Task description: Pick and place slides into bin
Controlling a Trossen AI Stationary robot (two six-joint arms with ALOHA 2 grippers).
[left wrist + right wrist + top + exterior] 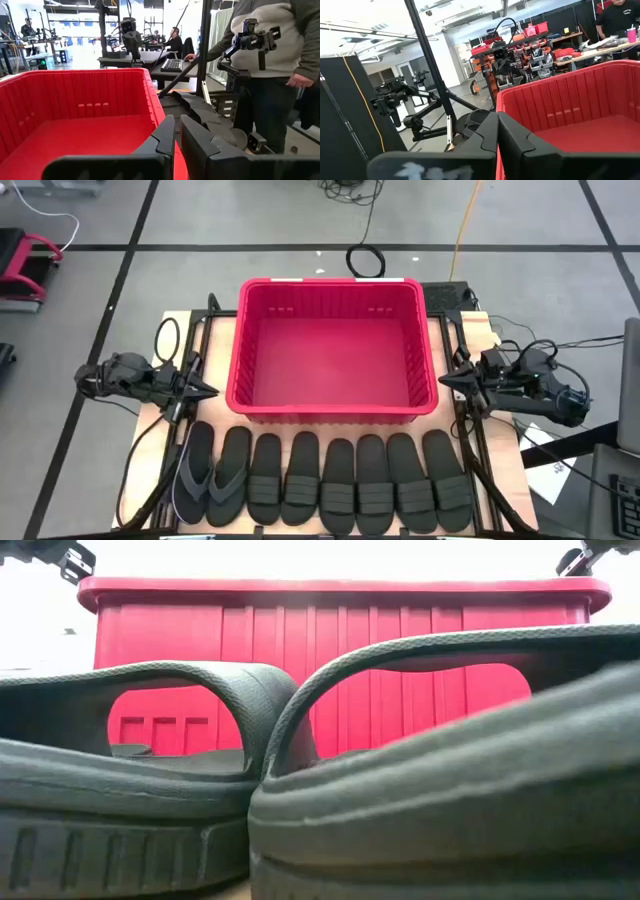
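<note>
Two flip-flops and six slides (pixel 325 480) are lined up abreast at the table's (pixel 500 340) near edge just in front of the red bin (pixel 332 412), w/ left gripper (pixel 205 391) & right gripper (pixel 447 381) parked beside its short walls, fingers clenched on nothing.

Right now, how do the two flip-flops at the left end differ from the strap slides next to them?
The thong flip-flops look dark grey, with thin V-shaped straps; the strap slides are black, each with one wide ribbed band across. There are two flip-flops, lying slightly angled, against six slides lying straighter. Both kinds lie flat in one row on the table in front of the empty red bin.
</note>
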